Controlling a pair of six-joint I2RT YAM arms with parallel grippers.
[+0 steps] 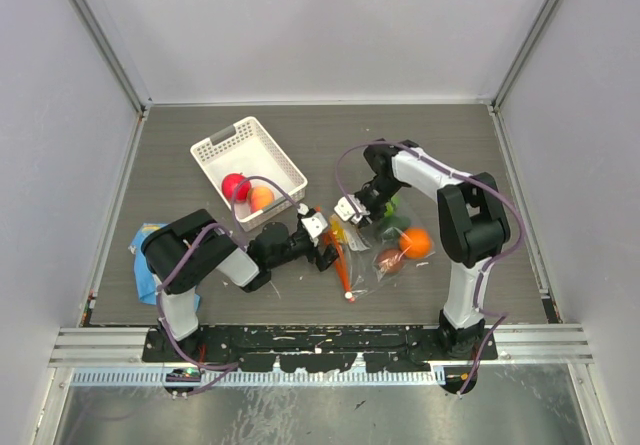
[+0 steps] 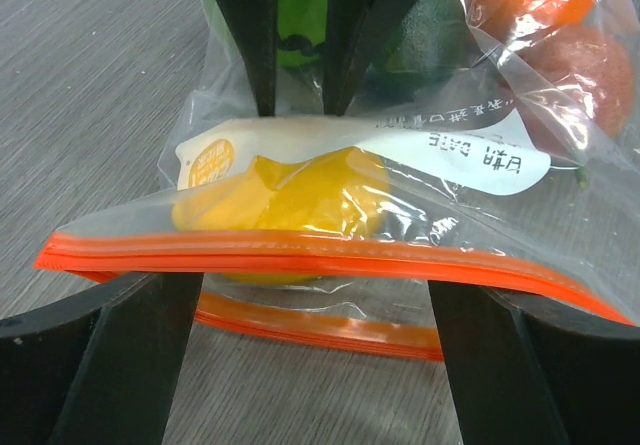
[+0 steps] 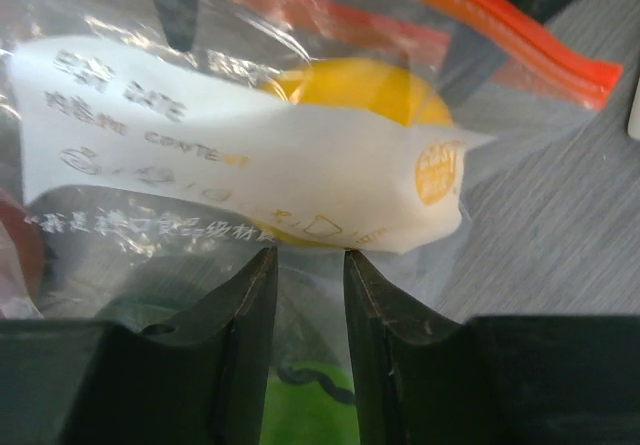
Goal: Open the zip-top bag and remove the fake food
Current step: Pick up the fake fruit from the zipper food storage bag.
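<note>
Seen from above, a blue cloth [image 1: 145,250] is lying left of the white basket [image 1: 215,145], which is holding a red fruit [image 1: 235,185] and a peach fruit [image 1: 261,197]. Just right of the basket, my left gripper [image 2: 315,295] is standing with its fingers wide apart. The zip-top bag [image 2: 450,215] is stretching its red-orange zip strip [image 2: 330,255] across them. Both wrist cameras are showing the yellow fruit [image 2: 290,200] behind that strip. Farther right of the basket, my right gripper [image 3: 305,260] is keeping a slim gap at the bag's film; I cannot tell whether it is gripping. The overhead view and the left wrist camera are showing the bagged orange fruit [image 1: 415,242] and brown fruit [image 1: 388,259].
</note>
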